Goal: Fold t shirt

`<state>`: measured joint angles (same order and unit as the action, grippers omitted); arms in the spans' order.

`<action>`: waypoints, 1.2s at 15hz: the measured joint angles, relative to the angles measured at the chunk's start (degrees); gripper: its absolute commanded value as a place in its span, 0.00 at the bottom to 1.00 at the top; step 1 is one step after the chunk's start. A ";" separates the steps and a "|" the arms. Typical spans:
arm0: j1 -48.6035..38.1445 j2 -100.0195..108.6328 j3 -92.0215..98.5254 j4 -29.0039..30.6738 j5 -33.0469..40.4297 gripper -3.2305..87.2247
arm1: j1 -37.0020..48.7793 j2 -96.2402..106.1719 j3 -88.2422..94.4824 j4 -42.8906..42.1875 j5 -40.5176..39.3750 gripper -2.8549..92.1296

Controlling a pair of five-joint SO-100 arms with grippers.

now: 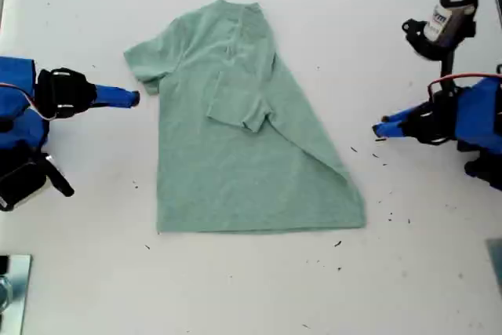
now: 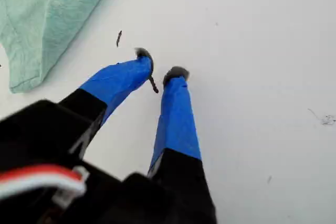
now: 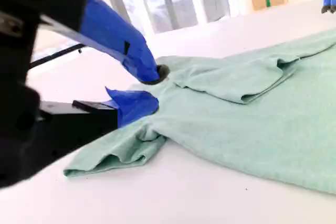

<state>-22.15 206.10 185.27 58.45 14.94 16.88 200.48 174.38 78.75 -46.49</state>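
On the white table (image 1: 78,5), the t shirt (image 1: 235,154) lies between both fingers, parted, empty.

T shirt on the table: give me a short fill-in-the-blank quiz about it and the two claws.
1. The t shirt is a plain pale ____ colour.
2. My first claw is open over the bare table and grips ____.
3. My second claw is open at the shirt's unfolded ____.
Missing words: green; nothing; sleeve.
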 measured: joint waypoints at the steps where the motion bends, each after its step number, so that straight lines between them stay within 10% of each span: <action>1: 0.09 0.00 0.00 0.35 -0.62 0.03 | 0.53 0.00 0.26 -0.18 0.26 0.06; 5: 10.72 0.18 0.00 0.53 -4.22 0.03 | 2.72 0.00 0.26 -1.76 34.10 0.06; 14: 9.84 -12.57 -13.54 1.85 -12.48 0.03 | 2.72 0.00 0.26 -1.76 37.35 0.06; 18: 1.14 -55.55 -51.06 16.44 -9.84 0.03 | 2.72 0.00 0.26 -1.76 37.62 0.06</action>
<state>-21.01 150.56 134.21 74.88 5.10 19.60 200.48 174.64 76.99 -8.88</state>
